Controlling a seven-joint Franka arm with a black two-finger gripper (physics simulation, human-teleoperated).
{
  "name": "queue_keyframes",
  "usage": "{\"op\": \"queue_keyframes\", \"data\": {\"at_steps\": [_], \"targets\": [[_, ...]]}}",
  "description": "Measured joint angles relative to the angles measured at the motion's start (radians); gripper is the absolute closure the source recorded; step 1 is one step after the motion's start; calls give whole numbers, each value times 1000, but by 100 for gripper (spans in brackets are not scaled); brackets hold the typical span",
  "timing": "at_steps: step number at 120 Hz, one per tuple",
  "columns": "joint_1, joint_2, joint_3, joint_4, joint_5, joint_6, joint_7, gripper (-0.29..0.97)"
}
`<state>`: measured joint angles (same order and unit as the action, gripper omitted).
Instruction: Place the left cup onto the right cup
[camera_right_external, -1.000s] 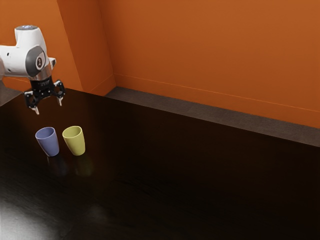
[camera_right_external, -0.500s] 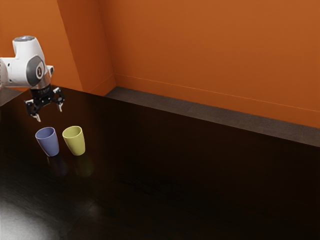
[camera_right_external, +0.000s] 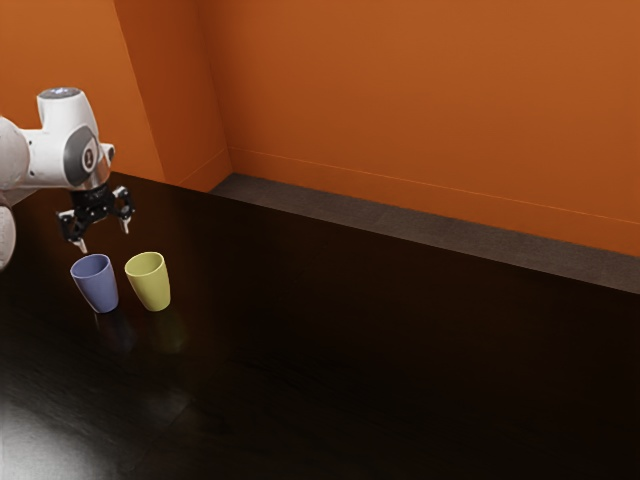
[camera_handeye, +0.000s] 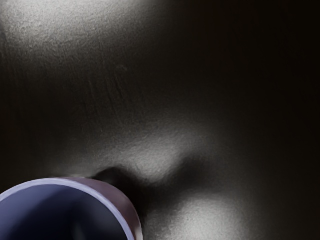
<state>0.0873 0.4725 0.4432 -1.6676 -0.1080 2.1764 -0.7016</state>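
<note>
Scanning the dark table (camera_right_external: 380, 360), found broad open room toward the exterior view's right; noted orange wall (camera_right_external: 420, 90) behind the far edge. Saw gripper (camera_right_external: 100, 234) spread wide, gripping nothing, hovering just above purple cup (camera_right_external: 95, 283), clear of its rim. Logged purple cup upright, tapered, mouth open, at the exterior view's left, just beside yellow-green cup (camera_right_external: 148, 280), apart from it. Caught the purple cup's mouth (camera_handeye: 60, 215) beneath the hand in the wrist view.

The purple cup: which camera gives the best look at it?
The exterior view: the whole purple cup stands upright on the table beside the green cup, with the open gripper above. The wrist view catches part of its rim and inside, close up.
</note>
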Motion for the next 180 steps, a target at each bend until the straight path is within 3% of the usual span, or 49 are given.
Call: {"op": "queue_keyframes", "data": {"at_steps": [71,180], "targets": [[0,50,-8,0,-49,30,-47,1],[9,75,5,-28,-55,48,-75,12]]}}
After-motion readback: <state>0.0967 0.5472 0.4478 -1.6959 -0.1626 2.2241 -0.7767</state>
